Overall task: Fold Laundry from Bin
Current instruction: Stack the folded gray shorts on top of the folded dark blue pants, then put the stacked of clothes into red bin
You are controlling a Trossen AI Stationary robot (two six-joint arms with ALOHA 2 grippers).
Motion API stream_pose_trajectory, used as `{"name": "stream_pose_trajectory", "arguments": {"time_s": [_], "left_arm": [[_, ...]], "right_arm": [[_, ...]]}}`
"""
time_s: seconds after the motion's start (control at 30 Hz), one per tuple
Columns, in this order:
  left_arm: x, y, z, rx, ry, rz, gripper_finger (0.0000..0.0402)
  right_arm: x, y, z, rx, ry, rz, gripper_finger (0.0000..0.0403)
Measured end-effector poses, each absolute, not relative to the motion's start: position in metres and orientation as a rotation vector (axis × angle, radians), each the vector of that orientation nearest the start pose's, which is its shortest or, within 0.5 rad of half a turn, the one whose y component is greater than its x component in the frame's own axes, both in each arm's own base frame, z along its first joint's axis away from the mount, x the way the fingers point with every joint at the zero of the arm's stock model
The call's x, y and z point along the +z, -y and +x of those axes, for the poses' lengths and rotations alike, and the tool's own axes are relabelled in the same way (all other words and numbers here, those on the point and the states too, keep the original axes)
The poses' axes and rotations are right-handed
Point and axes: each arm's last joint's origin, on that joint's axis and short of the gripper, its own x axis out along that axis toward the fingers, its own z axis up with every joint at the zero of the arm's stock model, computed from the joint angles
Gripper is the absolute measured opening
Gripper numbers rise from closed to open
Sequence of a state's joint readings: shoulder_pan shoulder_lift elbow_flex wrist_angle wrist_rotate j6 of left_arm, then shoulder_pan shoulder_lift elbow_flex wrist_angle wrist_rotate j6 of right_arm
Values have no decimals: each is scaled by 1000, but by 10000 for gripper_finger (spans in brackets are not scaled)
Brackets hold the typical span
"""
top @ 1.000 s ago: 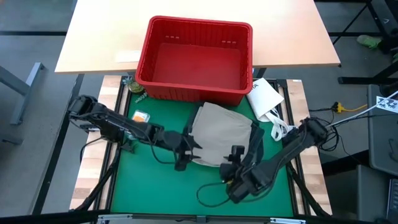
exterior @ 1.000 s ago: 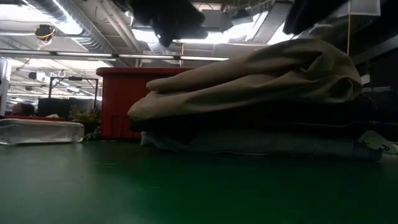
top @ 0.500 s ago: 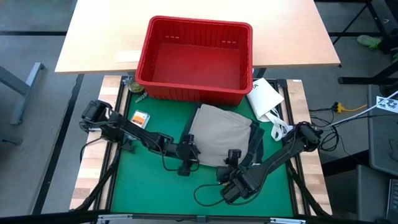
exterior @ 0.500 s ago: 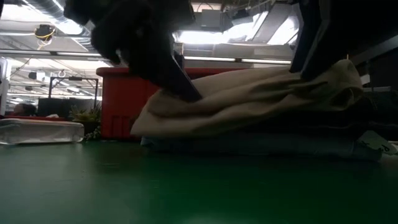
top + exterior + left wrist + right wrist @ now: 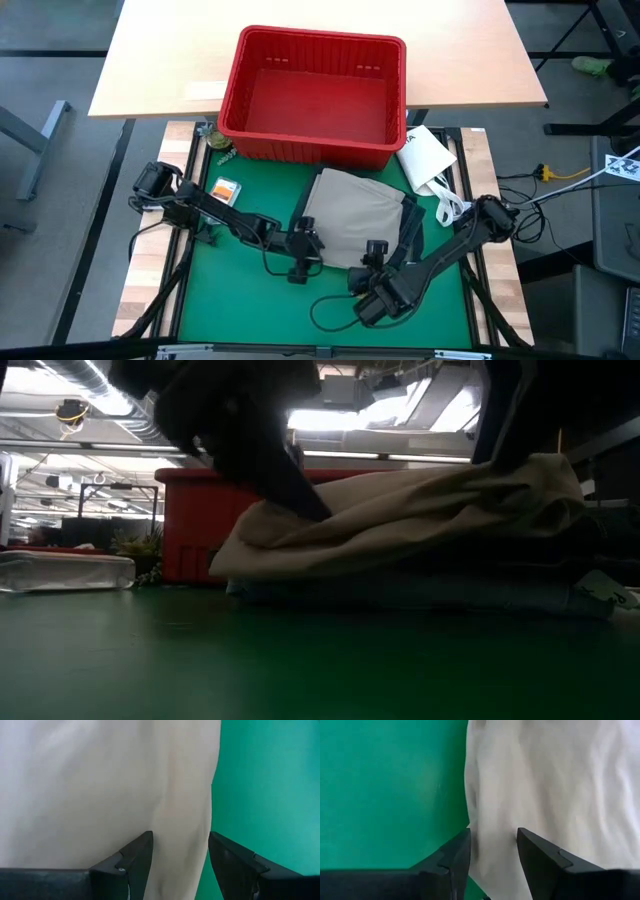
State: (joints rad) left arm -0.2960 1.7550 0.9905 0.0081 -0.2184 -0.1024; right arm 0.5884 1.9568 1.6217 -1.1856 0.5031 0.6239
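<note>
Folded tan khaki trousers [image 5: 355,215] top a flat stack of darker garments [image 5: 480,560]; left pincer [image 5: 305,243] and right pincer [image 5: 372,256], fingers apart, straddle the khaki's edges.

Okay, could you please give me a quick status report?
Left gripper and right gripper open, fingers astride near edge of tan trousers. Trousers top the folded stack. Red bin empty. Nothing in the way.

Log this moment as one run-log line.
stage: pressing stack | left pincer: open, astride tan trousers edge | right pincer: open, astride same edge | bin: no garments inside
</note>
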Motion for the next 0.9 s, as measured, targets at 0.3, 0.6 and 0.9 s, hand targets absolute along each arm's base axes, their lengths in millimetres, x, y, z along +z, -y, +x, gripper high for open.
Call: {"name": "stream_pose_trajectory", "arguments": {"time_s": [0.3, 0.6, 0.9], "left_arm": [[205, 102, 357, -36, -768, 112, 188], [256, 98, 355, -63, -883, 223, 188], [328, 59, 305, 7, -777, 166, 188]], "right_arm": [[277, -197, 323, -358, -1152, -272, 161], [322, -188, 312, -409, -1159, -362, 161], [372, -167, 284, -395, -1015, -361, 161]]}}
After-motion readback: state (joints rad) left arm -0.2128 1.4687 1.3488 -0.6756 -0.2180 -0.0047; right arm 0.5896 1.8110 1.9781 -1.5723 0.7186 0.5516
